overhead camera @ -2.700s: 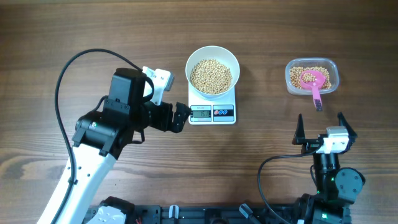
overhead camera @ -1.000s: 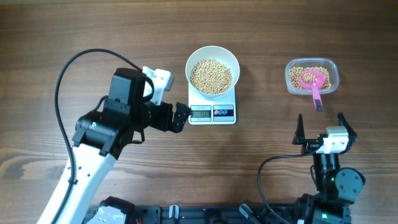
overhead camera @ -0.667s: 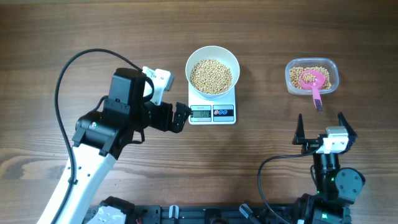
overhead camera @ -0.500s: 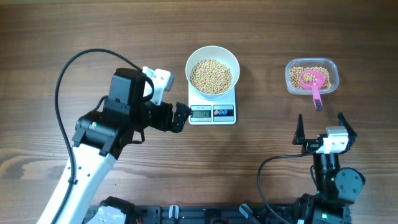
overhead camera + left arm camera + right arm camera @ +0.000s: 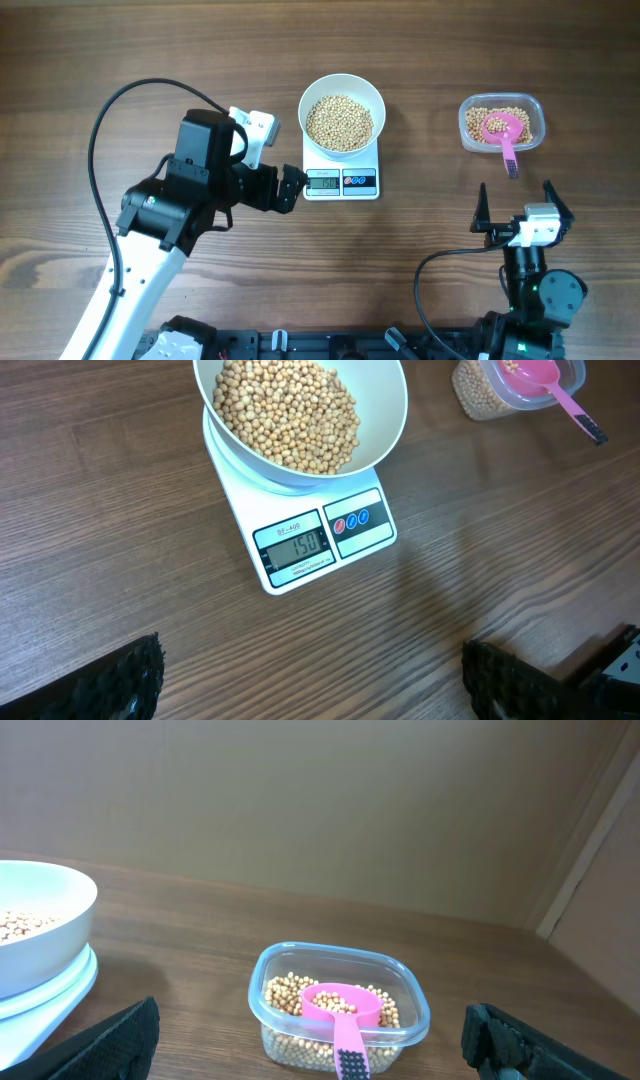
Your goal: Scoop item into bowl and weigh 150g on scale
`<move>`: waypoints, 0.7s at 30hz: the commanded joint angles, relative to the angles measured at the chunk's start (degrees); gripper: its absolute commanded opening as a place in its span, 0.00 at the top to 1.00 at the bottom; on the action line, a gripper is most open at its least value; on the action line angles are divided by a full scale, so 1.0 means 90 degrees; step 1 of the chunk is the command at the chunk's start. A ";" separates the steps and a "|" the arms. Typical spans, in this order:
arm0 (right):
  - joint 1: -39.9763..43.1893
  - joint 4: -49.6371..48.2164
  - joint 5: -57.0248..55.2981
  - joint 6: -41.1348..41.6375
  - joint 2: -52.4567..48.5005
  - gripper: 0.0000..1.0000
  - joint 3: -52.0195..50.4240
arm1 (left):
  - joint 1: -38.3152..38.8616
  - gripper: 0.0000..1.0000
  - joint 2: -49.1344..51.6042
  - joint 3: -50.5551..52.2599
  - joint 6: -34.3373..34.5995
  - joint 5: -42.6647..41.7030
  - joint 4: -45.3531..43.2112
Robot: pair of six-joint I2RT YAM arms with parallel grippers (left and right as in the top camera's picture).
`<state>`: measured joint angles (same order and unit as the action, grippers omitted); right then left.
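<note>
White scale (image 5: 341,182) sits just beside left tool (image 5: 292,188).

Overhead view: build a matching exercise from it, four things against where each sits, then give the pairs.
Things:
1. bowl
2. pink scoop
3. left pincer
4. right pincer

Places:
A. open and empty, on the robot's side of the clear tub, apart from it
B. lying in the clear tub
C. open, close beside the scale
D. standing on the scale

Pairs: 1-D, 2-B, 3-C, 4-A
</note>
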<state>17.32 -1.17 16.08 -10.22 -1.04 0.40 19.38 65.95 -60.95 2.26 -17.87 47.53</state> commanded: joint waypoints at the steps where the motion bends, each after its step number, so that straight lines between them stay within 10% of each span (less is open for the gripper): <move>1: -0.0032 -0.0029 0.0075 -0.0036 0.0092 0.00 -0.0012 | -0.0041 0.00 -0.0039 -0.0002 0.0034 -0.0056 -0.0017; 21: -0.0032 -0.0029 0.0075 -0.0034 0.0092 0.00 -0.0012 | -0.0039 0.00 -0.0117 -0.0002 -0.0066 -0.0080 0.0724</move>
<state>17.32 -1.17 16.08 -10.22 -1.04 0.40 19.38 65.95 -60.95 2.24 -17.87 52.23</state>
